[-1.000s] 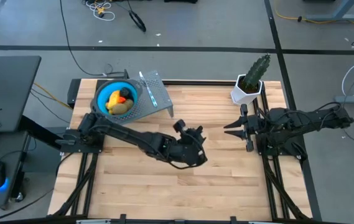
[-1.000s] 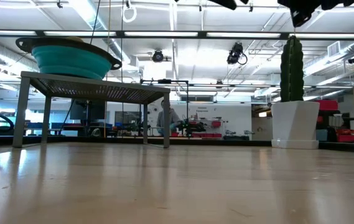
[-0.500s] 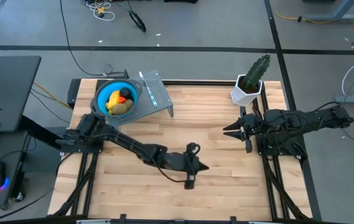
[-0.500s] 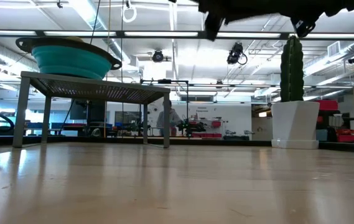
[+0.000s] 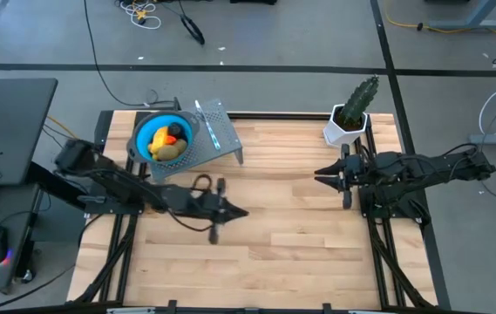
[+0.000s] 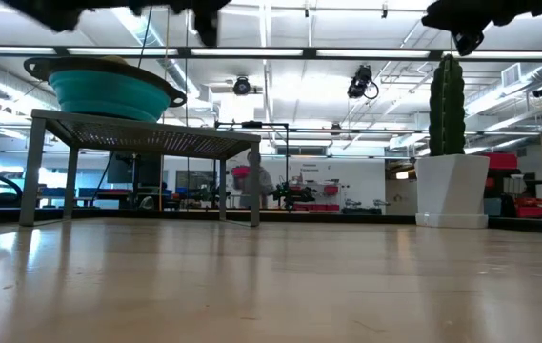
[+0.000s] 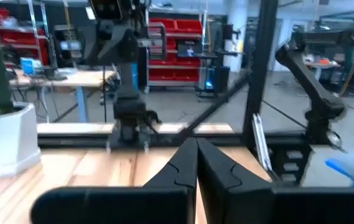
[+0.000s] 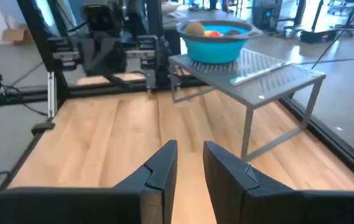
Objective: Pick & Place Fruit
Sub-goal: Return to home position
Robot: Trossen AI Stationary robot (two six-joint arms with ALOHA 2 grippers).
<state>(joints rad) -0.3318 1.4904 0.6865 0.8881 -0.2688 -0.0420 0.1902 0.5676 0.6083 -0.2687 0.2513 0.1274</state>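
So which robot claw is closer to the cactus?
Right. The right gripper hangs close beside the cactus, at the right side of the table. The left gripper is over the table's middle, much farther off.

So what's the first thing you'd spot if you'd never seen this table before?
Most likely the bright blue strainer bowl full of toy fruit, on the grey metal shelf at the table's far left corner. Next, the green cactus in its white pot at the far right, with the right gripper close by. The left gripper hangs over the table's middle, fingers shut.
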